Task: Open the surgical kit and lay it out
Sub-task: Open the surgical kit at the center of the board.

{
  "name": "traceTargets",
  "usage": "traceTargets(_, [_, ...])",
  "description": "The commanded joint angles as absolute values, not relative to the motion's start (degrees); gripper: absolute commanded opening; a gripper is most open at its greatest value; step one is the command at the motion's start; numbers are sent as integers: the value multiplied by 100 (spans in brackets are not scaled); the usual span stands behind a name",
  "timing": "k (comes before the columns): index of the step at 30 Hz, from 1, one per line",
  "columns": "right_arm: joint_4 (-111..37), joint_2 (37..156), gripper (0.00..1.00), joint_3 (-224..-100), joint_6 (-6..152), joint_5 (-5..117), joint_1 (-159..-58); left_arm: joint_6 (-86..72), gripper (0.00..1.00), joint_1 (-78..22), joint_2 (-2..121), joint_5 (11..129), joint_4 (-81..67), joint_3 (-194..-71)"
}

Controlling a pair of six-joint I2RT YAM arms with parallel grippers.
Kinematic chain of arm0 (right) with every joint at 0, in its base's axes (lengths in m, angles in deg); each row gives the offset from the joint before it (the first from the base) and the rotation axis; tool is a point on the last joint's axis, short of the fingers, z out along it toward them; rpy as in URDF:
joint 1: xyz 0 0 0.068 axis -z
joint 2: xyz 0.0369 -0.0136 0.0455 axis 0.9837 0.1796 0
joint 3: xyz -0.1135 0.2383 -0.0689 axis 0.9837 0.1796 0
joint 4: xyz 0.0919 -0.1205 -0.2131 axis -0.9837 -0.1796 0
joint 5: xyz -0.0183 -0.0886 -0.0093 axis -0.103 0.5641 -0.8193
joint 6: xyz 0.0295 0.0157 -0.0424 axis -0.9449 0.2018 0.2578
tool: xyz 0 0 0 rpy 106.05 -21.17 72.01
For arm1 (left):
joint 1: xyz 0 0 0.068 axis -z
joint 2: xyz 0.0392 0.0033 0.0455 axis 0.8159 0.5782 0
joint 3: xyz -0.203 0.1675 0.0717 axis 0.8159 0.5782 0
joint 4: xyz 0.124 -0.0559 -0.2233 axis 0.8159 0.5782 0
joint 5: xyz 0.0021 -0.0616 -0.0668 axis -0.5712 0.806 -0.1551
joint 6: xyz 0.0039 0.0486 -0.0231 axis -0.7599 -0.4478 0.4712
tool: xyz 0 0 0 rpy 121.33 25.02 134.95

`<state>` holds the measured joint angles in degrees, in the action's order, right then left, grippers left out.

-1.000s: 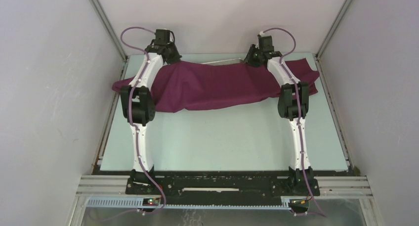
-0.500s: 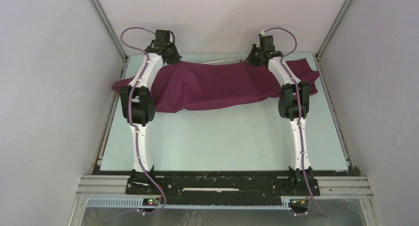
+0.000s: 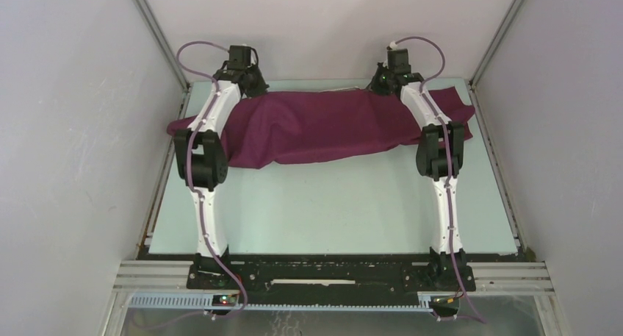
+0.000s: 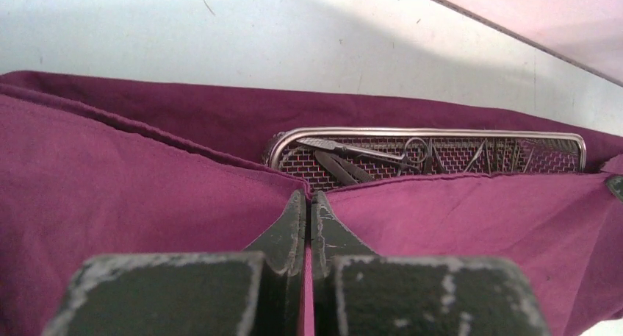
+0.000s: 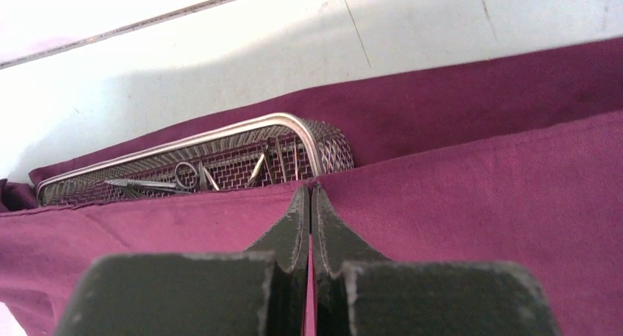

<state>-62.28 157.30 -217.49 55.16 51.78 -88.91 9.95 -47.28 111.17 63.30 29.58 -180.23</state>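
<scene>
The left arm (image 3: 208,204) and right arm (image 3: 445,211) are alike: slim white links joined by bulky black joint housings (image 3: 198,158). A purple cable (image 3: 177,56) runs along each arm and loops free at the far end. Both arms are bolted to a black base plate (image 3: 330,273) at the near edge. The left gripper (image 4: 308,196) and right gripper (image 5: 308,189) have dark grey, wedge-shaped fingers (image 4: 292,229). The blocky near edges of the fingers are scuffed pale and chipped.

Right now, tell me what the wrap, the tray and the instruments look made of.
The wrap: woven maroon cloth, matte; fine weave, soft folds. The tray: silvery metal wire mesh with a polished rim, likely steel. The instruments: thin grey metal, dull sheen, probably steel.
</scene>
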Motion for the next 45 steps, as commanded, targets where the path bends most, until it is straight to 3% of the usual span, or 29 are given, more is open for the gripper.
traceTargets(1, [-6304,14757,0,-21416,5684,5620,-9017,1021,0,-4653,10287,6381,2688,-17508])
traceTargets(10, [-6242,13010,0,-19203,5661,6315,-9337,1340,0,-4364,8906,6173,2296,-15465])
traceTargets(21, [-6332,10209,0,-15495,4936,7420,-10193,2269,0,-3546,5943,5608,1758,-11689])
traceTargets(30, [-6735,8392,0,-13519,4010,7761,-11048,3462,0,-2728,3622,4958,1920,-9286])
traceTargets(45, [-7943,7026,0,-12249,2515,7965,-12602,4860,3,-2392,1628,5104,3805,-8302])
